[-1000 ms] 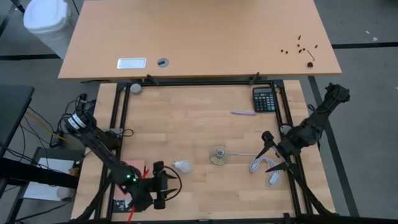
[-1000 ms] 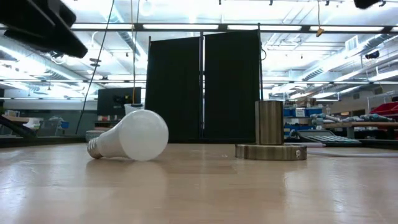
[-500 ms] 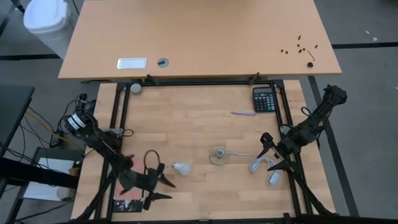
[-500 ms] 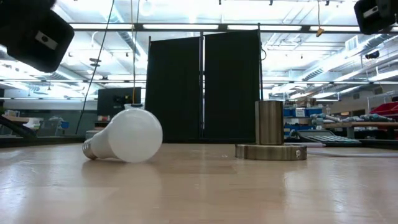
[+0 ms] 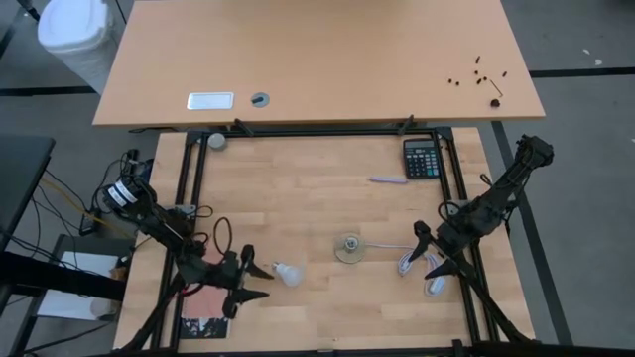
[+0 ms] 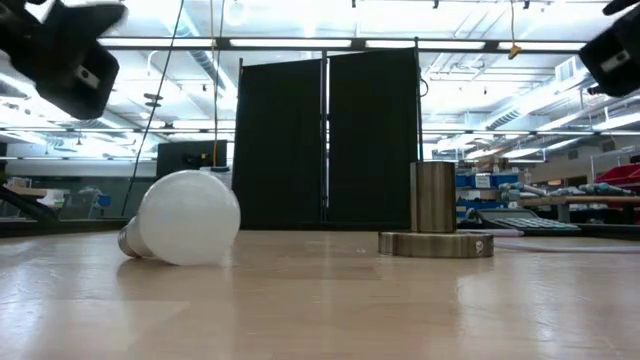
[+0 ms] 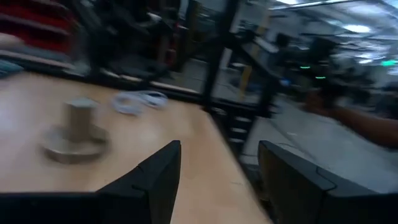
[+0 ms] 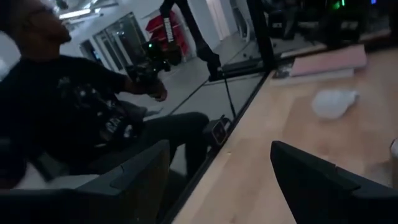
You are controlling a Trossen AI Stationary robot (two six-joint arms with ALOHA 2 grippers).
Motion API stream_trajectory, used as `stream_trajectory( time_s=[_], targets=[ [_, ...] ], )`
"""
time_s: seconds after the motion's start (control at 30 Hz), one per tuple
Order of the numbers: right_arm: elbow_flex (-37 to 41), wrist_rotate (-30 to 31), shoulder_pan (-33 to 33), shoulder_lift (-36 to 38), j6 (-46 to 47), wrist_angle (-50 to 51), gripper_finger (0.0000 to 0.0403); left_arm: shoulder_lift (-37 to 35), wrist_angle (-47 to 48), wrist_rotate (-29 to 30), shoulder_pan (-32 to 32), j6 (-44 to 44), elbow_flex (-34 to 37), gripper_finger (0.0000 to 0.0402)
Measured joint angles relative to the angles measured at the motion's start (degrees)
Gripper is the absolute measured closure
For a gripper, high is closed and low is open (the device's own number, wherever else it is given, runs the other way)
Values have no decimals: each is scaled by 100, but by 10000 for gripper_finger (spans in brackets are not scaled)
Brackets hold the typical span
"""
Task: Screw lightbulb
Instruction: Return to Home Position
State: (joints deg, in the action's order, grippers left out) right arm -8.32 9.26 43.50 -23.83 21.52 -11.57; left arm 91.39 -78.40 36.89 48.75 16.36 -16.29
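Well, your lightbulb (image 5: 288, 274) lies sideways lower left of centre, just beside the wide-spread, empty left end effector (image 5: 251, 279); right end effector (image 5: 431, 253), also spread, lower right. Likely light, slick, fragile: clasp the globe gently.

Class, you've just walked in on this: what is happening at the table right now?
Nothing is being held. The lightbulb lies on its side on the wooden table, apart from the lamp socket and not screwed in. The left end effector is open just beside the bulb's base. The right end effector is open near the white cord.
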Motion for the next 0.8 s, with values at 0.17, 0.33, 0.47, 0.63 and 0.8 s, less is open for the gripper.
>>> stream_trajectory(
  time_s=[0.17, 0.33, 0.47, 0.63, 0.8],
  targets=[
    [0, 0, 0, -209, 339, -266, 112, 0, 4, 498, 0, -230, 2, 184],
    [0, 0, -2, -365, -94, -382, 112, 0, 4, 500, 0, -229, 2, 183],
    [0, 0, -2, -432, -204, -386, 114, 2, -141, 498, 0, -225, 2, 183],
    [0, 2, -2, -440, -215, -415, 112, 2, -285, 496, 0, -223, -2, 183],
    [0, 2, -2, -440, -217, -419, 114, 2, -282, 487, 0, -223, -2, 183]
  ],
)
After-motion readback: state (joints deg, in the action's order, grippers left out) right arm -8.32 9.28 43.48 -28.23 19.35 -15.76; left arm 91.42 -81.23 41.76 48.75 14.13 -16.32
